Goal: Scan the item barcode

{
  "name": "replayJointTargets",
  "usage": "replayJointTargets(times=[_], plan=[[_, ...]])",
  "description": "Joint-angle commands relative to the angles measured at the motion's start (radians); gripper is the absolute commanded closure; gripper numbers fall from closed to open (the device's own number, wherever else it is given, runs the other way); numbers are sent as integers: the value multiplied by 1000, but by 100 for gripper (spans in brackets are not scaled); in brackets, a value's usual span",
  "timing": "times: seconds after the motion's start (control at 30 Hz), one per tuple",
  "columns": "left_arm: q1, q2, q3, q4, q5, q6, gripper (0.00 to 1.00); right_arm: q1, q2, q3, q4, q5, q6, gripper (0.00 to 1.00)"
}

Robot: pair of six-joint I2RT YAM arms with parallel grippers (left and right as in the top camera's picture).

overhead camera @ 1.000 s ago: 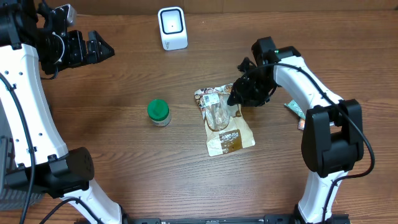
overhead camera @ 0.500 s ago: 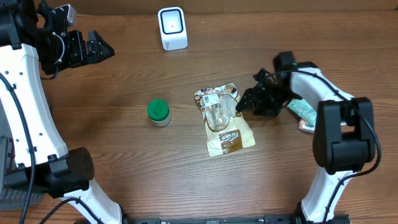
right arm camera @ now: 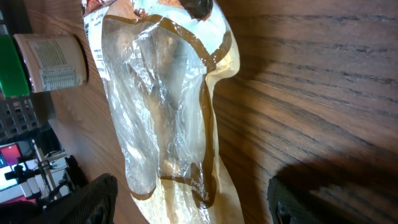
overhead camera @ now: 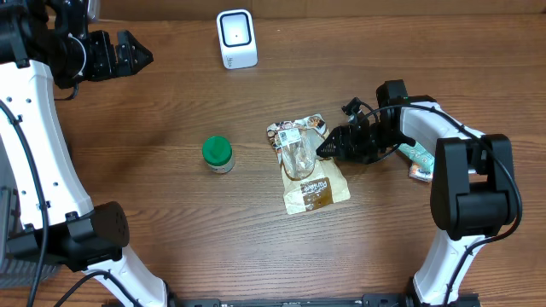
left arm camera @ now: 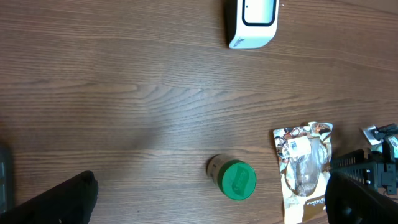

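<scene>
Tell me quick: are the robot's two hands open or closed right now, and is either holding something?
Left hand: open, holding nothing.
Right hand: open, holding nothing, right beside the snack pouch.

The pouch [left arm camera: 305, 173] runs off the left wrist view's lower edge.

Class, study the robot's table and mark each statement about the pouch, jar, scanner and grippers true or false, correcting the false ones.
1. The snack pouch lies flat on the table. True.
2. The left gripper holds the green-lidded jar. False: it is open and empty, far from the jar.
3. The white scanner stands apart from the pouch. True.
4. The right gripper is shut on the pouch. False: its jaws stand open at the pouch's edge.
</scene>
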Motion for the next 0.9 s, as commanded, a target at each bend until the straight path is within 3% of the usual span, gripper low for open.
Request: replayJointTargets(times=[0.0, 0.2, 0.23, 0.27, 0.3, 0.63, 0.87], plan=[[-8, -6, 10, 6, 13, -24, 0, 5, 3, -26, 2, 49, -16, 24], [-8, -6, 10, 5, 87, -150, 0, 5, 3, -26, 2, 50, -16, 24], [-8, -6, 10, 5, 102, -149, 17, 5, 3, -26, 2, 50, -16, 24], [-10, -3, 9, 6, 114, -145, 63, 5, 3, -26, 2, 50, -16, 24], [-16, -1, 8, 5, 120, -153, 94, 5, 3, -26, 2, 50, -16, 24], [-304, 3, -76, -48, 6, -167, 96, 5, 3, -26, 5, 50, -16, 25], [-503, 2, -258, 73, 23, -277, 96, 5, 3, -26, 5, 50, -16, 26]])
